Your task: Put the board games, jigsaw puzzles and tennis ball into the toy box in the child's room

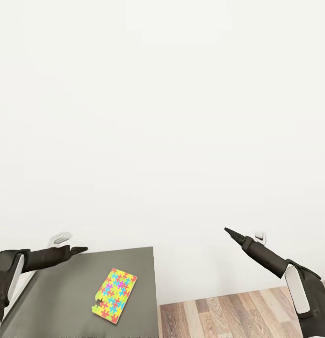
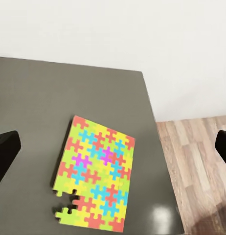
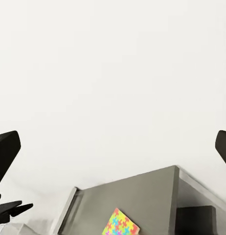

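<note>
The head camera looks forward over the dark-grey counter (image 1: 64,291) toward the wall; both wrist cameras share its jigsaw puzzle (image 2: 96,174), the left nearest.

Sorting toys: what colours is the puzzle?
Yellow, green, blue, orange-red, some pink; the puzzle shows best in the left wrist view.
</note>
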{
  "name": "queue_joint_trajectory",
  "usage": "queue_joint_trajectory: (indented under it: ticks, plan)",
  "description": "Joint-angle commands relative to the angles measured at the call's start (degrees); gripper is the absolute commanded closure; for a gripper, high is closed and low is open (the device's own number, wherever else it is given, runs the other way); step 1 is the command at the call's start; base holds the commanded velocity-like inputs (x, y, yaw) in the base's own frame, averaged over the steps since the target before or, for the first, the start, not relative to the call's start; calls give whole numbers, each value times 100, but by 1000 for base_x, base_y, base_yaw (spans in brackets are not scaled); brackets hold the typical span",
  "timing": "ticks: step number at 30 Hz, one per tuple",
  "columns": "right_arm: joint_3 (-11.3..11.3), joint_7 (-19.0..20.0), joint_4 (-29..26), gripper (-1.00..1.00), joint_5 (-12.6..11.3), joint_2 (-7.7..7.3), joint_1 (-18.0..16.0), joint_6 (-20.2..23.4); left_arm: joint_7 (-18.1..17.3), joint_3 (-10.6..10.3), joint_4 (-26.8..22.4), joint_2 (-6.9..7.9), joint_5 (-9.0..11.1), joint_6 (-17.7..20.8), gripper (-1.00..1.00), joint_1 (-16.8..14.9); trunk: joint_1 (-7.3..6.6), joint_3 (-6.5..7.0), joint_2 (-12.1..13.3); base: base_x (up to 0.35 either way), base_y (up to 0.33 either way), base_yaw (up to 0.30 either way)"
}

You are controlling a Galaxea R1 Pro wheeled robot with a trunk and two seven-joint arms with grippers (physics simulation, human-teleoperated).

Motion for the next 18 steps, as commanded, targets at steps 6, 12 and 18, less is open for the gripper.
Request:
queue_joint_trajectory:
  ticks: [6, 12, 18]
  plan:
    - [169, -483, 4, -100, -20, 16, 1, 74, 819, -525, 986, -156, -65, 104, -100, -675, 1, -60, -6, 0, 0, 0]
    - [496, -997, 8, -100, -29, -11, 6, 117, 1323, -674, 1844, -335, -72, 80, -100, -1175, 1, -116, -6, 0, 0, 0]
    - [563, -1234, 229, -100, -22, -13, 11, 121, 1695, -703, 1990, -461, -83, 52, -100, -1237, 1, -173, -6, 0, 0, 0]
